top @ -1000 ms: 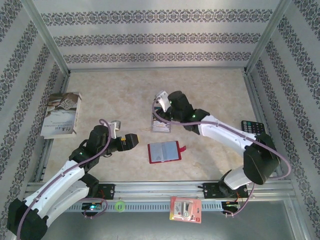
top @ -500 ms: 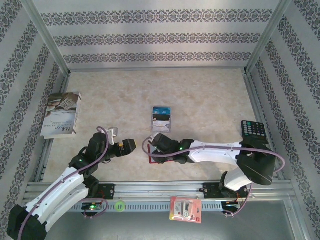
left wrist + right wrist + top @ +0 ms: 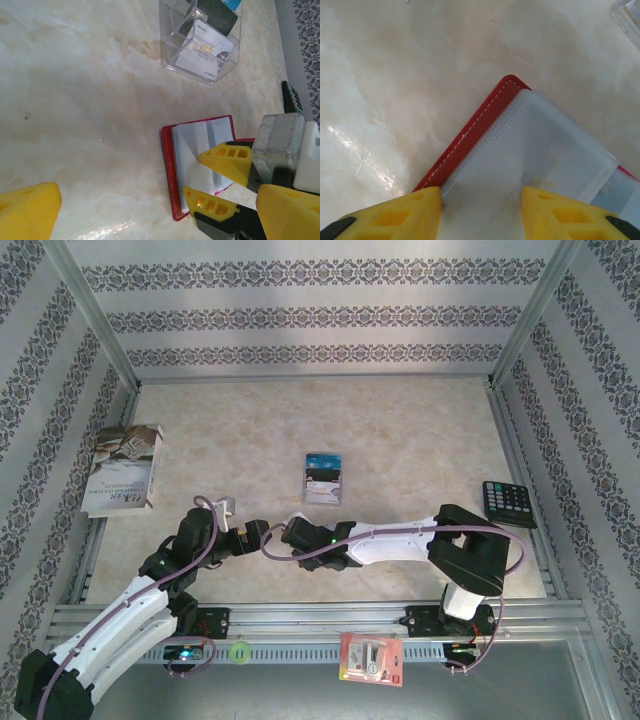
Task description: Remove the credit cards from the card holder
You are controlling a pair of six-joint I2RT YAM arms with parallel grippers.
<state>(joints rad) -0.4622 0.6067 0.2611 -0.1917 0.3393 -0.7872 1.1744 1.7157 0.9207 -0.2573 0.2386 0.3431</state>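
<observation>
Right gripper [image 3: 192, 174] stretched low leftward, jaws parted over open card holder [image 3: 197, 137]; left gripper [image 3: 252, 534] gapes wide alongside.

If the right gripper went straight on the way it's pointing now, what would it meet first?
Most likely the card holder: the right gripper points down at its clear inner pocket page, with the jaws apart over it. The gap between them is hard to judge.
</observation>
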